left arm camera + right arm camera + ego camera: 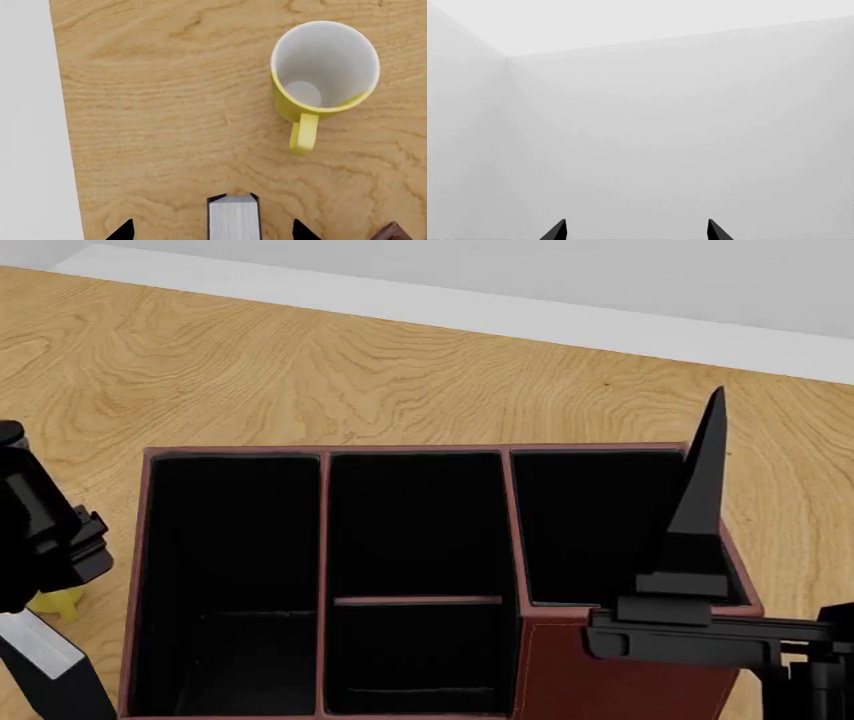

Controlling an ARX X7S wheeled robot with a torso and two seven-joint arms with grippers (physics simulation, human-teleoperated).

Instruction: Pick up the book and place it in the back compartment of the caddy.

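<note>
Two black fingertips (124,231) of the left gripper (212,231) poke into the near edge of the left wrist view, spread wide. The book (233,217) stands between them with its white, lined page edge facing the camera and a clear strip of wood showing on either side, so the jaws touch nothing here. Most of the book is cut off by the frame, and whether it rests on the table (167,125) or not cannot be told. A dark red-brown corner of the caddy (393,233) just shows beside it.

In the head view the book appears as a black cover with a white page edge outside the caddy's left wall, beside the left gripper, which is itself partly in view. The caddy's near edge is cropped, so the front compartment (414,655), the short slot in the middle column, is partly out of sight; it lies well to the right of the book.

Further out, the yellow mug (323,75) stands upright on the table, apart from the book.

The right gripper (635,231) is also spread open and empty, raised over the caddy's right side and facing a blank pale wall (640,125).
</note>
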